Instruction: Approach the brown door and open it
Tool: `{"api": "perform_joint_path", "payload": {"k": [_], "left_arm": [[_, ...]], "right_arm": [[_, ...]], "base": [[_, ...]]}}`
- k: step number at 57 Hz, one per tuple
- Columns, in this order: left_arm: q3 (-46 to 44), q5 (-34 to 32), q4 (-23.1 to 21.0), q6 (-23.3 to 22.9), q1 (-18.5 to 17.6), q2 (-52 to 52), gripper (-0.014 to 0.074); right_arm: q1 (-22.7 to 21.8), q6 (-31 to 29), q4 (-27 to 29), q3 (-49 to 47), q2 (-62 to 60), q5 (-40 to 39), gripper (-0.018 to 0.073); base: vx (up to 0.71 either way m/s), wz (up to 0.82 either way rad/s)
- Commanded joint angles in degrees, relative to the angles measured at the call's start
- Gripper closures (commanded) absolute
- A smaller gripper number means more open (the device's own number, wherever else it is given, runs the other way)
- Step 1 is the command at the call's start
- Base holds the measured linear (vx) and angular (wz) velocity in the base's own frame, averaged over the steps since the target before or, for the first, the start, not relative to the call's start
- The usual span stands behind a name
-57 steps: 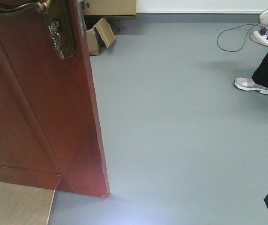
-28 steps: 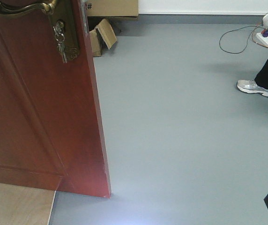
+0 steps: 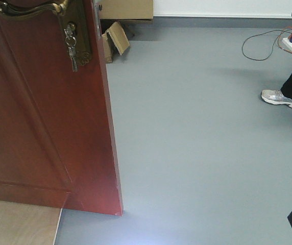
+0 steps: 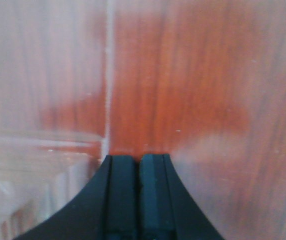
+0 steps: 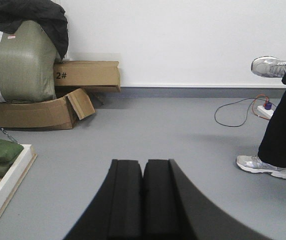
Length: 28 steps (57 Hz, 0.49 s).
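Two tools are pressed together: the left tool (image 4: pixel 138 162) points at the brown door (image 3: pixel 39 127), just beside its panel; the right tool (image 5: pixel 143 167) holds nothing above the grey floor (image 5: pixel 183 135). Keys (image 3: pixel 71 48) hang under the brass lever handle (image 3: pixel 31 8).

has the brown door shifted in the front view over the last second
Yes. The brown door edge has drifted right and its keys lower in frame, but the cardboard box shifted likewise, so the camera probably moved too.
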Motion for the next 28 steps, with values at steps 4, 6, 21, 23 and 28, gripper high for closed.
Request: {"api": "perform_joint_path", "payload": {"k": [4, 6, 21, 23, 28], "left_arm": [[-1.8, -4.5, 0.0, -0.5, -0.4, -1.8, 0.0603], [-1.8, -4.5, 0.0, -0.5, -0.4, -1.8, 0.0603], [-1.8, -4.5, 0.0, -0.5, -0.4, -1.8, 0.0603], [-1.8, -4.5, 0.0, -0.5, -0.4, -1.8, 0.0603], [-1.8, -4.5, 0.0, -0.5, -0.4, -1.8, 0.0603]], "right_arm": [[0.1, -0.3, -0.2, 0.3, -0.6, -4.7, 0.0559], [0.1, -0.3, -0.2, 0.3, -0.6, -4.7, 0.0559], [0.1, -0.3, -0.2, 0.3, -0.6, -4.7, 0.0559], [0.1, -0.3, -0.2, 0.3, -0.6, -4.7, 0.0559], [0.1, -0.3, -0.2, 0.3, -0.6, -4.7, 0.0559]], "base": [[0.04, 0.02], [0.04, 0.02], [0.05, 0.01], [0.06, 0.02], [0.05, 0.03]]}}
